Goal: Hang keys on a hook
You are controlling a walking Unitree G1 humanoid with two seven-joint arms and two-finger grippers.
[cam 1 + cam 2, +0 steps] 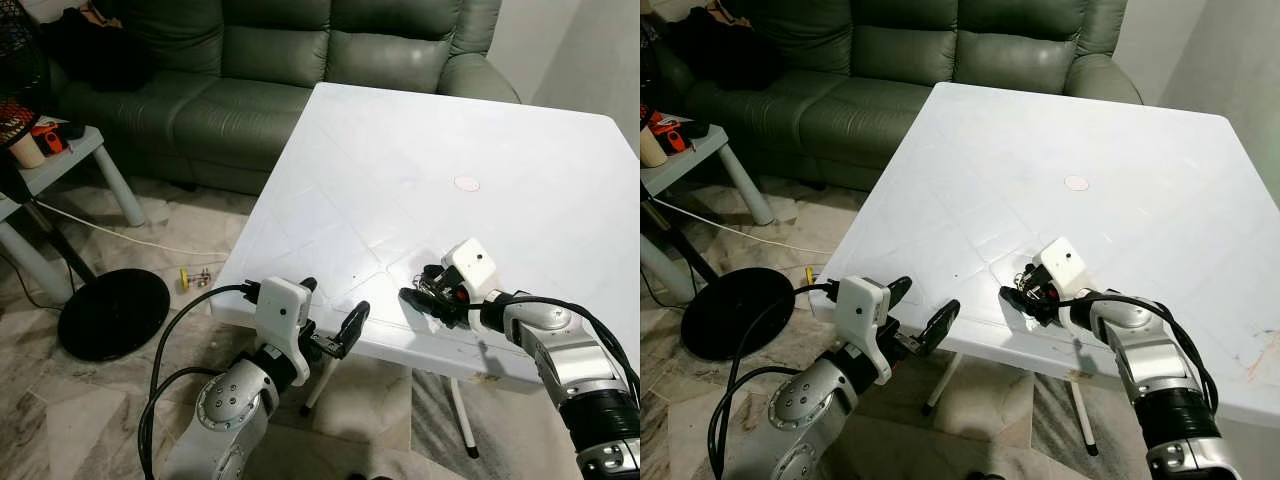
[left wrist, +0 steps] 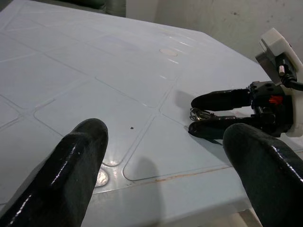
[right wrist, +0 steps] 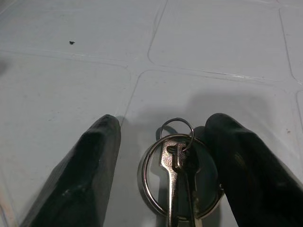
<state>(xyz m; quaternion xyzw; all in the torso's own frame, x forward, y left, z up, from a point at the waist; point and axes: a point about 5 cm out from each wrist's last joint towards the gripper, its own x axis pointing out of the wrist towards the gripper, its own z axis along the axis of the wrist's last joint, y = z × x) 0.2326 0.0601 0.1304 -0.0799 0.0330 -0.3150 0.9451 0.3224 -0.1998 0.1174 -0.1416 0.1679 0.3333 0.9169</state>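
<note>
A bunch of silver keys on a ring [image 3: 177,170] lies flat near the front edge of the white table [image 1: 450,130]. My right gripper [image 3: 163,125] is low over the table, open, with one black finger on each side of the ring. The ring lies close against one finger [image 3: 241,161] and clear of the other. From the left wrist view the keys [image 2: 198,113] show between those same fingers. My left gripper [image 1: 335,298] stands open just off the table's front edge, to the left of the keys, holding nothing.
A green sofa [image 1: 260,70] stands behind the table. On the floor to the left are a black round fan base [image 1: 110,312], a white cable [image 1: 120,235] and a small side table [image 1: 70,150]. A small white disc [image 1: 466,183] lies mid-table.
</note>
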